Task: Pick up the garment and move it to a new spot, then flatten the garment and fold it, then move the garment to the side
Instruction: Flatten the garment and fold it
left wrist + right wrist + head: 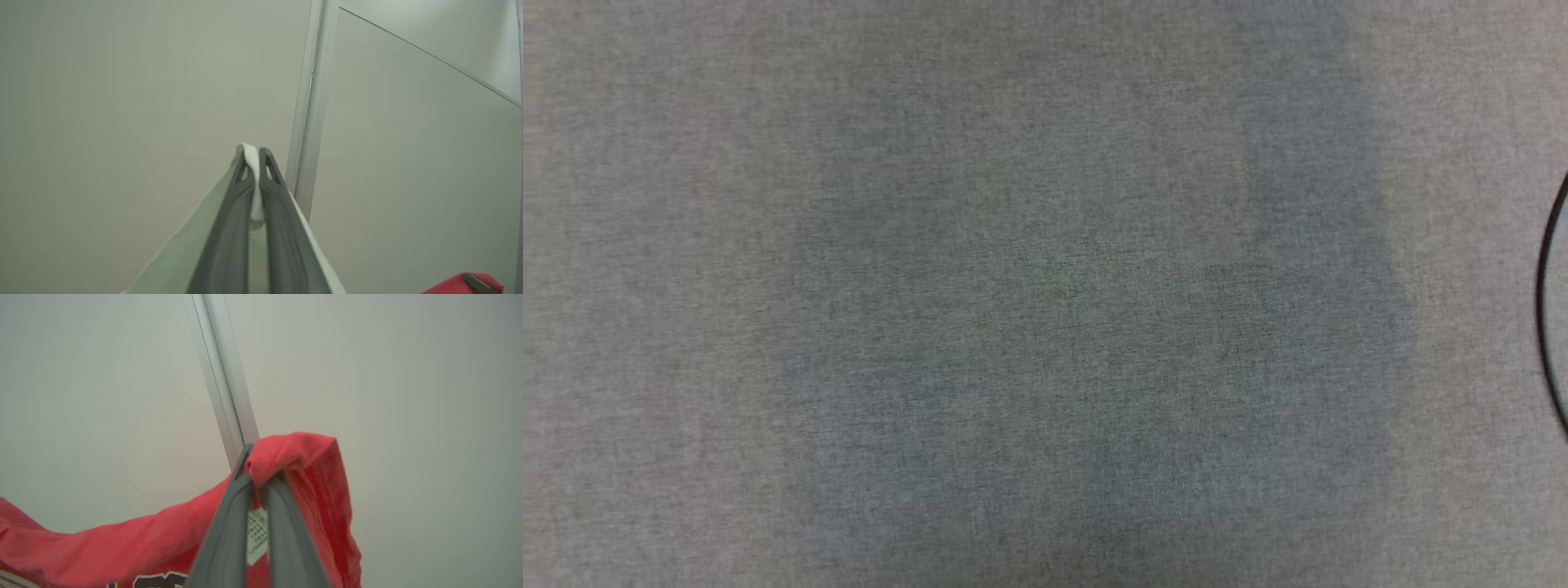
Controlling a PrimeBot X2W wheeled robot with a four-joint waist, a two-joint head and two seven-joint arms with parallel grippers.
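Note:
In the right wrist view the garment [122, 539] is red cloth with a dark and white print near the bottom edge. It hangs in the air, and my right gripper [261, 473] is shut on a bunched red fold of it. In the left wrist view my left gripper [253, 153] is shut on a white hem [255, 175], with pale green cloth [192, 249] falling away below the fingers. A red scrap [461, 286] shows at that view's lower right corner. Both grippers point up toward the wall.
The head view looks closely at a grey woven surface [1045, 294], with a thin dark curved line [1547, 302] at its right edge. Behind both grippers are pale wall panels joined by an aluminium post [314, 102] [222, 375].

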